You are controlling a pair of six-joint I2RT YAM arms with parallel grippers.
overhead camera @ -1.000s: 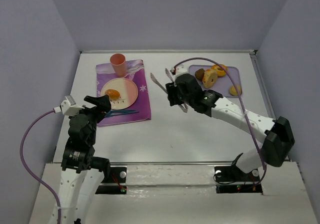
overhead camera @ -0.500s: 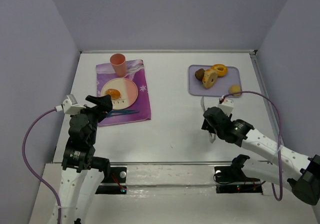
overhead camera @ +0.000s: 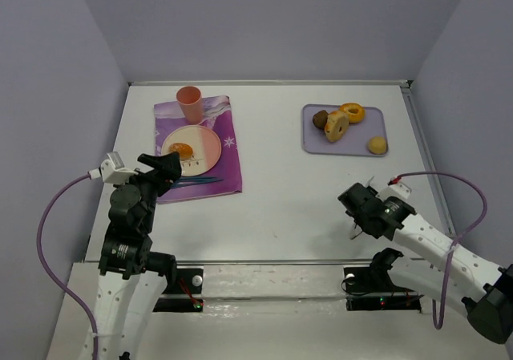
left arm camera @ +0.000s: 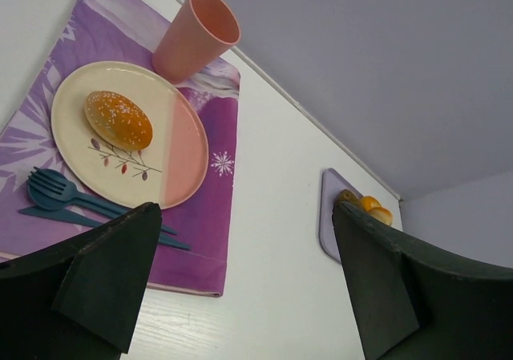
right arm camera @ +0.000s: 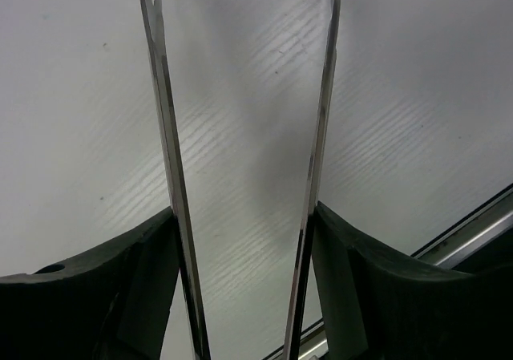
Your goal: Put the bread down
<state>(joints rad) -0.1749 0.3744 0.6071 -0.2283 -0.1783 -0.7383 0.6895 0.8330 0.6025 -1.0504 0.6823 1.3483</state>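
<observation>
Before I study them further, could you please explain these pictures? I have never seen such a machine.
These are two robot arms bolted at the near edge of a table. One picture looks down from above and behind them; the other two come from a camera on each wrist. The left hand is open and empty, looking towards a plate with the bread on it, beside a pink cup and blue cutlery on a purple mat. The right hand grips metal tongs, which hold nothing, above the table. Farther back on the right, a tray carries several pastries.
</observation>
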